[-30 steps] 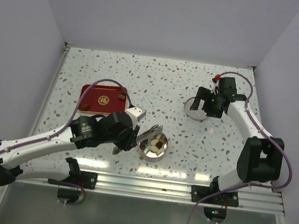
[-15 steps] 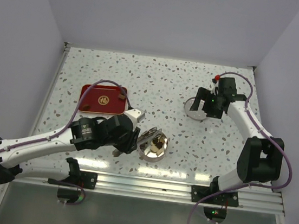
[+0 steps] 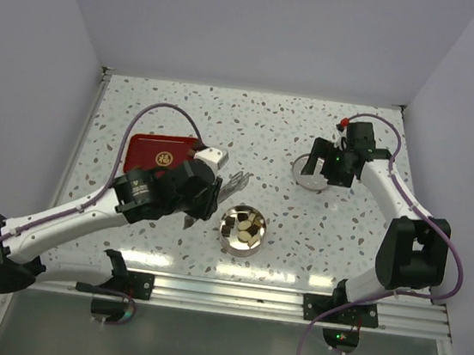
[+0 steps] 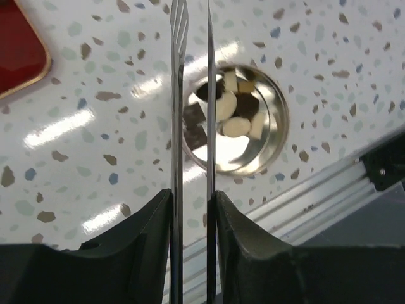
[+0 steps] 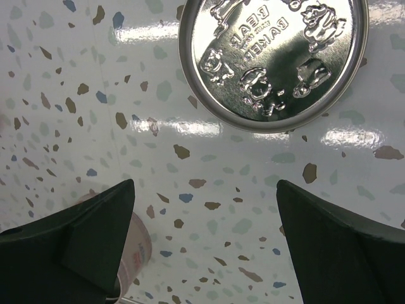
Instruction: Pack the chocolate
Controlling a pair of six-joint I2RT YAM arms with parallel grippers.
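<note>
the chocolate [image 4: 228,107] (dark, tan and cream bits) lies piled in the open round tin [image 4: 237,155] near the front edge. to its left, the left gripper [image 4: 193,202] clamps the metal tweezers [image 4: 178,95]. beyond sits the red tray [image 3: 164,153]. farthest, the right gripper [image 5: 204,190] is spread wide by the embossed lid [image 5: 272,57].

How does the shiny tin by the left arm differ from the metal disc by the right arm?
The round silver tin is deep-walled; the round silver lid is flat. The tin holds brown and cream chocolate pieces; the embossed lid holds nothing. Both are shiny metal.
</note>
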